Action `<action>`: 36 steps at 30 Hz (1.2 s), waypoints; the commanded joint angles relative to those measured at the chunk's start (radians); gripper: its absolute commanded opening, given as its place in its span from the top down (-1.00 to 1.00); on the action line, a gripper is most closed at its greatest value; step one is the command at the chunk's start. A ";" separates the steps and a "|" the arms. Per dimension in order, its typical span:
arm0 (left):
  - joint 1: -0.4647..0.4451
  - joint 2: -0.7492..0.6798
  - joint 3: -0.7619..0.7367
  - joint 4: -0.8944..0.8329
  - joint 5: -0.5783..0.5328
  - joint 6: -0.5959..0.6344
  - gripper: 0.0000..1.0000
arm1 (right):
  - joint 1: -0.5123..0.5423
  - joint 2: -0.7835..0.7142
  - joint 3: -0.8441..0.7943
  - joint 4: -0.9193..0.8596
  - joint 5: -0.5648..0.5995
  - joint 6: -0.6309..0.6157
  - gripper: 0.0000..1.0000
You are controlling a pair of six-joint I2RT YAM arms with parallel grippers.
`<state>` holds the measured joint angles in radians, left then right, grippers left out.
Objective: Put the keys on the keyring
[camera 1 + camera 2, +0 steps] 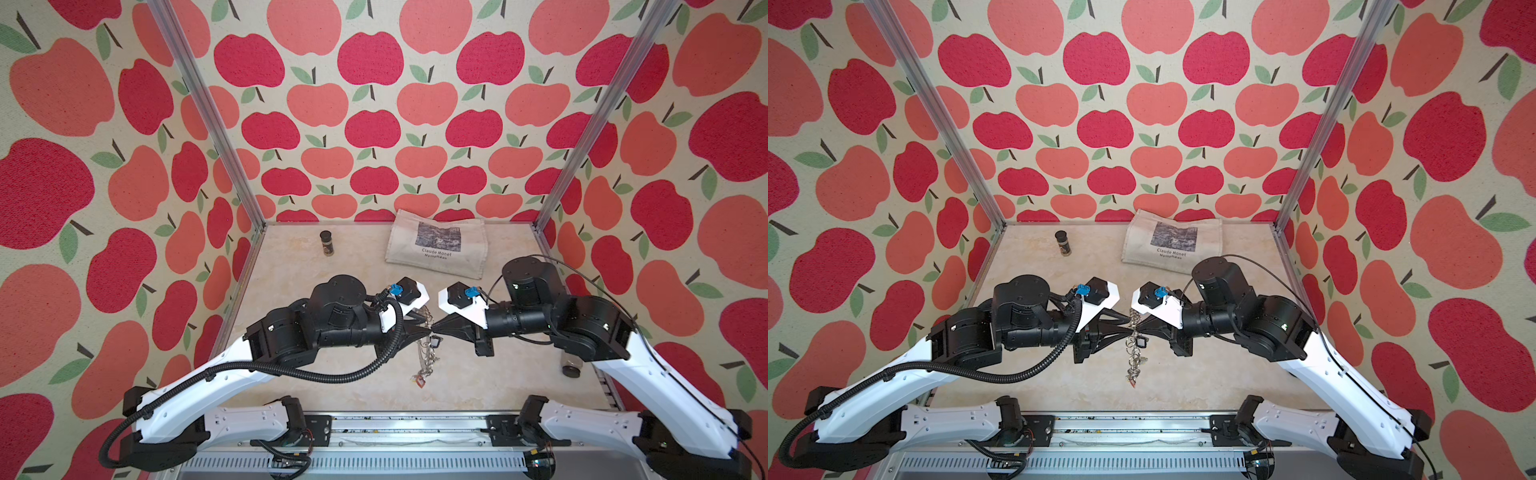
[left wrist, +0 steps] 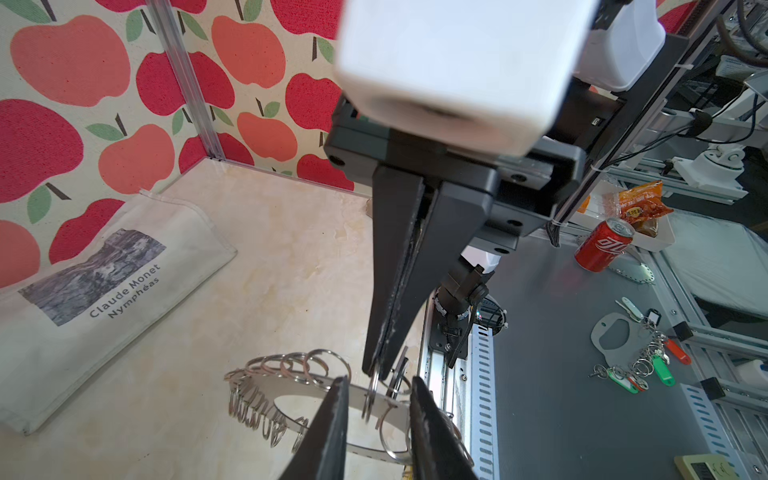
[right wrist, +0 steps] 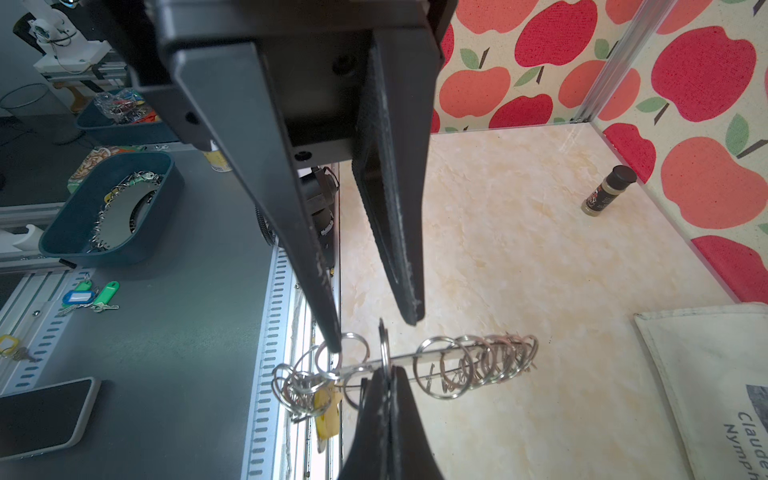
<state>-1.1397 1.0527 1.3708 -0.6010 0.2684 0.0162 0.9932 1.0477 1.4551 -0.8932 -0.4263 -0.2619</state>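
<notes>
Nearest the front edge of the marble-look table hangs the low end of the keyring, where a red-framed tag dangles. Whether that end touches the tabletop cannot be told. The keyring stands on edge over the middle of the table, seen in both top views as a thin line of crowded wire rings. A yellow tag hangs among the rings at its near end.

A little farther up the rim, the black-tagged key hangs beside the disc, just below the point where the two tools meet. Only its dark tag is clear; the metal blade is too small to make out.

The right gripper reaches in from the right with its jaws pressed together on one wire ring at the keyring's rim, carrying the disc. The left gripper faces it tip to tip, its jaws narrowly apart and straddling that same ring and the rim. One finger sits against a neighbouring ring, and it grips nothing.

Off to the right, a clear jar shows partly under the right arm. At the far end stand a dark-capped spice bottle and a folded tote bag against the apple-print wall.
</notes>
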 commanded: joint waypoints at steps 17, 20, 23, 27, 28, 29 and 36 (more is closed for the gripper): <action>-0.004 0.027 0.030 0.036 0.051 0.025 0.77 | 0.005 -0.009 0.027 0.022 -0.003 -0.011 1.00; -0.003 0.030 0.029 0.035 0.052 0.027 0.80 | 0.005 -0.009 0.028 0.023 -0.005 -0.012 1.00; -0.003 0.030 0.028 0.038 0.052 0.028 0.79 | 0.005 -0.009 0.028 0.027 -0.006 -0.011 1.00; -0.004 0.030 0.031 0.041 0.053 0.032 0.82 | 0.005 -0.009 0.030 0.028 -0.011 -0.012 1.00; -0.003 0.030 0.033 0.040 0.052 0.034 0.86 | 0.005 -0.010 0.028 0.030 -0.010 -0.011 1.00; -0.003 0.030 0.033 0.041 0.051 0.036 0.93 | 0.005 -0.011 0.028 0.029 -0.011 -0.011 1.00; -0.003 0.030 0.026 0.049 0.055 0.055 1.00 | 0.007 -0.021 0.018 0.043 0.001 -0.010 1.00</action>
<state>-1.1397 1.0794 1.3739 -0.5861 0.2905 0.0498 0.9951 1.0454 1.4548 -0.8963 -0.4271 -0.2619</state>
